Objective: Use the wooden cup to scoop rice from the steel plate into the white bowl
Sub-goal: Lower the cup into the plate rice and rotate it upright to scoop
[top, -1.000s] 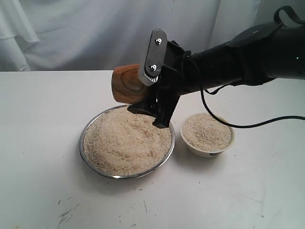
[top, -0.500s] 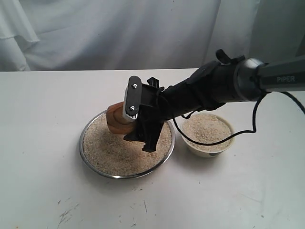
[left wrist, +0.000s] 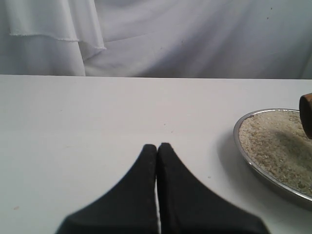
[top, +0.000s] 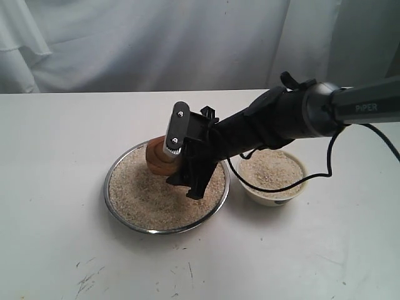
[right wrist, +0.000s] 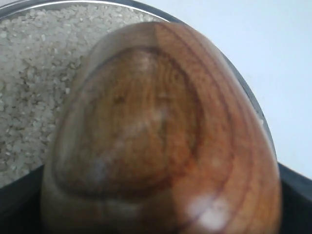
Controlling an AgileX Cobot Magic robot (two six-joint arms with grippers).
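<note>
Cup point(top: 159, 161) clamped in right tool point(top: 181, 159), tipped sideways, down on rice point(top: 140, 197) at 12 o'clock of plate point(top: 106, 187). Bowl point(top: 275, 199), rice-filled, just beside plate at 3 o'clock. Left tool point(left wrist: 157, 148) clenched, empty, over tabletop point(left wrist: 73, 112).

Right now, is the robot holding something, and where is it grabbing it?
The right gripper holds the wooden cup, pinched by its sides. The left gripper is shut on nothing.

White table point(top: 50, 187), draped white cloth backdrop point(top: 125, 44), dark scuffs point(top: 84, 282) on tabletop
</note>
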